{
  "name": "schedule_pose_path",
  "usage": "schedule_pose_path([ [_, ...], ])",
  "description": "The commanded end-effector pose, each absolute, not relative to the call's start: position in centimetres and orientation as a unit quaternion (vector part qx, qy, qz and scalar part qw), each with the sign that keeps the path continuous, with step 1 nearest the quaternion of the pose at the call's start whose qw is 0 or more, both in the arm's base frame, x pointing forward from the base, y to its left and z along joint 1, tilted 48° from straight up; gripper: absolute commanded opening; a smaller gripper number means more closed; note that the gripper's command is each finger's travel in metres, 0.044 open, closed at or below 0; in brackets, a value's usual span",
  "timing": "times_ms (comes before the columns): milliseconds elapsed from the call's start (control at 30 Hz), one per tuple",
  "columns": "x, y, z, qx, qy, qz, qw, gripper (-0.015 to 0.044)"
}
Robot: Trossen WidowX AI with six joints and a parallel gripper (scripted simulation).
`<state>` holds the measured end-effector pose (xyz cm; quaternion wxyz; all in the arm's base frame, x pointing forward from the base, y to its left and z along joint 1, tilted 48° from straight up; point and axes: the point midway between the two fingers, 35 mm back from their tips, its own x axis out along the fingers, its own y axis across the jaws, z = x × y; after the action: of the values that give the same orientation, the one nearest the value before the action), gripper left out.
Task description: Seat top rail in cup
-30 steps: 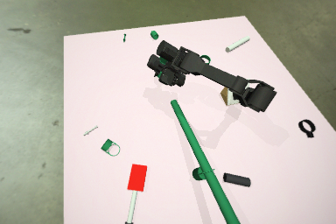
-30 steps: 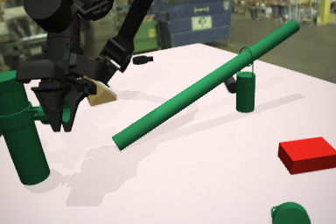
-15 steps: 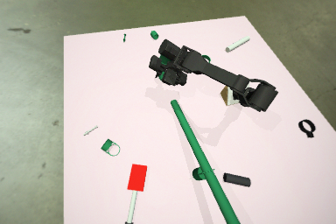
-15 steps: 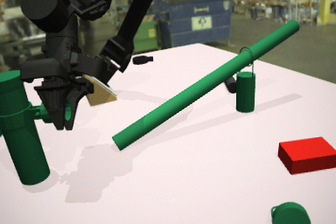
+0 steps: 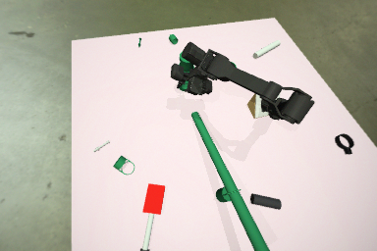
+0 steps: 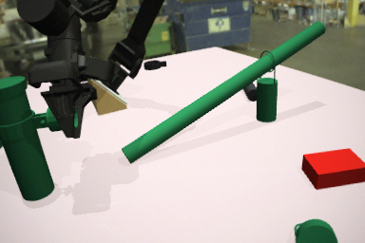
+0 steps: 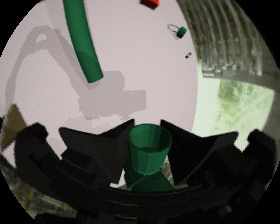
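The green rail (image 5: 216,162) (image 6: 204,107) (image 7: 82,45) slants through the wire loop (image 6: 274,65) above the short post (image 6: 266,102). Its cut end is low, near the table, apart from the cup. The big green post (image 6: 30,164) stands at the left of the exterior view. The brace band (image 6: 16,124) is around it, a little below the post cap (image 6: 11,83). The rail-end cup (image 6: 53,119) (image 7: 148,157) sticks out from the band, its mouth facing up in the wrist view. My gripper (image 6: 72,128) (image 7: 147,121) is shut on the cup, one finger on each side.
A red block (image 5: 154,199) (image 6: 333,166) and a loose looped cap (image 5: 120,163) (image 6: 316,232) lie to one side. A brown wedge (image 5: 252,107) (image 6: 110,103) is near the arm. A black cylinder (image 5: 265,201), a black ring clamp (image 5: 339,143) and a white rod (image 5: 267,49) lie on the table.
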<state>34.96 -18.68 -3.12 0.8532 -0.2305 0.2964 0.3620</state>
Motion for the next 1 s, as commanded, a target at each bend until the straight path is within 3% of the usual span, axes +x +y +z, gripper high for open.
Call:
schedule_pose_path([
  [0,34.6,-18.8,-3.1,-0.240,0.289,0.364,0.852,0.0000],
  [967,32.7,-18.4,-3.0,-0.299,0.207,0.402,0.840,0.0000],
])
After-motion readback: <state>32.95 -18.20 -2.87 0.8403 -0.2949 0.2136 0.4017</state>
